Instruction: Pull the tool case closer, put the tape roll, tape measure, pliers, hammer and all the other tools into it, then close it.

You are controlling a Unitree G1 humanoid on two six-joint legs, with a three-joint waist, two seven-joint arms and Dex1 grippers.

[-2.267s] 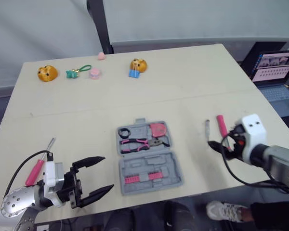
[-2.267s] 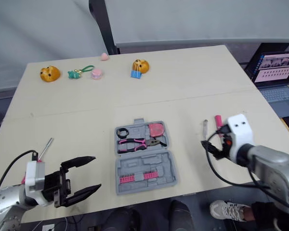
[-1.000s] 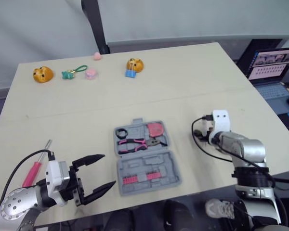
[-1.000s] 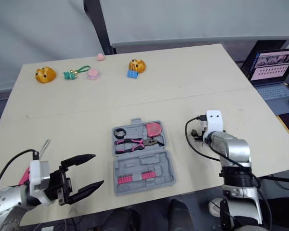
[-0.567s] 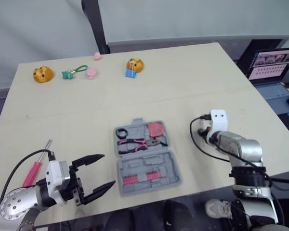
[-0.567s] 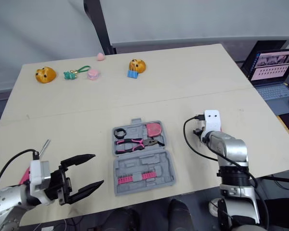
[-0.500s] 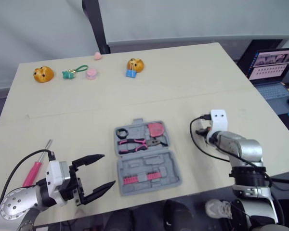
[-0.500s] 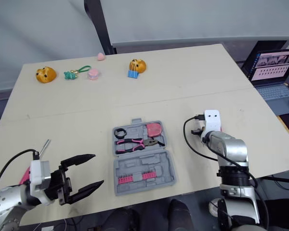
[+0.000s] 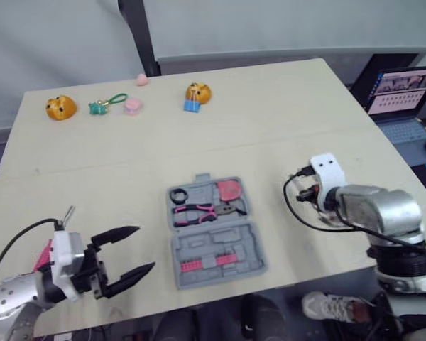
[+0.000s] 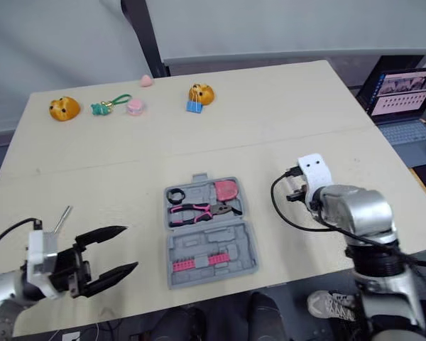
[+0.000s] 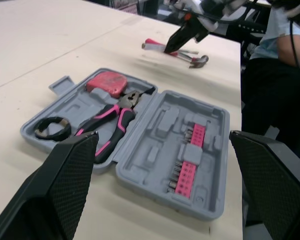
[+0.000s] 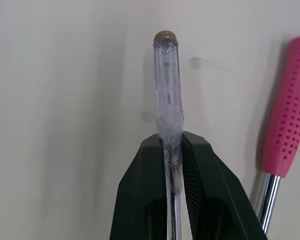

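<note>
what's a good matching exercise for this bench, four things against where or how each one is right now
Things:
1. pliers
2. clear-handled tool
3. hammer
4. left end effector

States:
a. open, gripping nothing
b. lying inside the open tool case
c. lying on the table, outside the case
d. clamped in the right end effector

Pairs: 1-b, 2-d, 3-c, 4-a
</note>
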